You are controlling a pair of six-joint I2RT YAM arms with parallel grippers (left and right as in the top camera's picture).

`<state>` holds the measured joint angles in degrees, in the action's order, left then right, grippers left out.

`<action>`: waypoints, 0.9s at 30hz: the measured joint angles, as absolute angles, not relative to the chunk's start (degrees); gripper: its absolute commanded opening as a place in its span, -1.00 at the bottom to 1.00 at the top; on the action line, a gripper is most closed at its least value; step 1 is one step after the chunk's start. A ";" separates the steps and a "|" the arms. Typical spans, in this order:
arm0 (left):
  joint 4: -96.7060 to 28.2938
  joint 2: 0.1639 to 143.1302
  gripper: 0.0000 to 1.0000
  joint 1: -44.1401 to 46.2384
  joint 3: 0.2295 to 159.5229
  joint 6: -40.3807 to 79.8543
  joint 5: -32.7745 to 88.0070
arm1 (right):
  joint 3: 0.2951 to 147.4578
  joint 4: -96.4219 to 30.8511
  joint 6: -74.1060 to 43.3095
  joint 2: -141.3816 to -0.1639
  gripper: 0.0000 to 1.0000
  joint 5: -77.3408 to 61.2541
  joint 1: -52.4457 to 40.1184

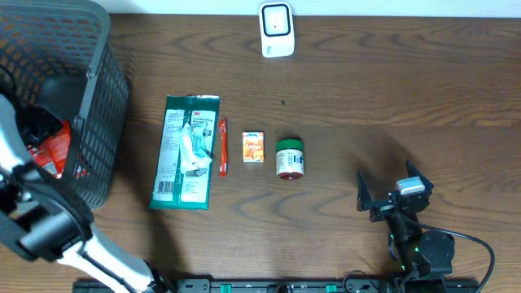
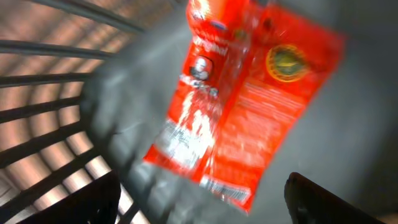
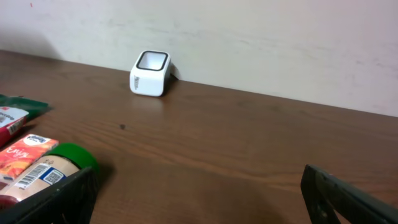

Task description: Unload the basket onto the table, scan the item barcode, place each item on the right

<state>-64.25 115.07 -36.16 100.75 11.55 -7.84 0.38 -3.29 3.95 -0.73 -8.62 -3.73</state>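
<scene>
A red snack packet (image 2: pixel 242 93) lies on the floor of the dark mesh basket (image 1: pixel 98 98), its barcode end toward my left gripper (image 2: pixel 202 200). That gripper is down inside the basket, open, its dark fingers wide apart on either side of the packet's near corner and nothing between them; the view is blurred. From overhead the red packet (image 1: pixel 53 150) shows through the basket wall. The white barcode scanner (image 1: pixel 277 30) stands at the table's far edge. My right gripper (image 1: pixel 389 189) is held above the table at the front right, open and empty, facing the scanner (image 3: pixel 150 73).
On the table between basket and right arm lie a green flat packet (image 1: pixel 186 152), a thin red stick (image 1: pixel 222 146), a small orange box (image 1: pixel 253 147) and a green-lidded jar (image 1: pixel 289 159). The jar (image 3: pixel 53 168) lies well to the left of my right gripper's left finger.
</scene>
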 measured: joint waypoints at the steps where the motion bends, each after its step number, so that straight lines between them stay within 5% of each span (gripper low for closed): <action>1: -64.14 116.90 0.68 -36.16 100.62 11.55 -7.84 | 0.38 -3.29 3.95 -0.73 0.98 -8.60 -3.73; 5: -63.53 124.51 0.54 -36.16 100.57 10.87 -7.84 | 0.38 -3.29 3.95 -0.73 0.99 -8.60 -3.75; 9: -63.05 125.05 -0.42 -36.07 100.62 10.37 -7.73 | 0.38 -3.29 3.95 -0.73 0.98 -8.62 -3.73; 12: -63.92 124.68 -0.85 -36.05 101.54 10.04 -7.79 | 0.38 -3.29 3.95 -0.73 0.98 -8.62 -3.75; 19: -63.44 116.71 -0.86 -36.07 102.21 10.33 -5.32 | 0.38 -3.29 3.95 -0.73 0.98 -8.60 -3.75; 27: -59.94 89.25 -0.86 -35.88 102.35 10.50 1.91 | 0.38 -3.29 3.95 -0.73 0.99 -8.62 -3.75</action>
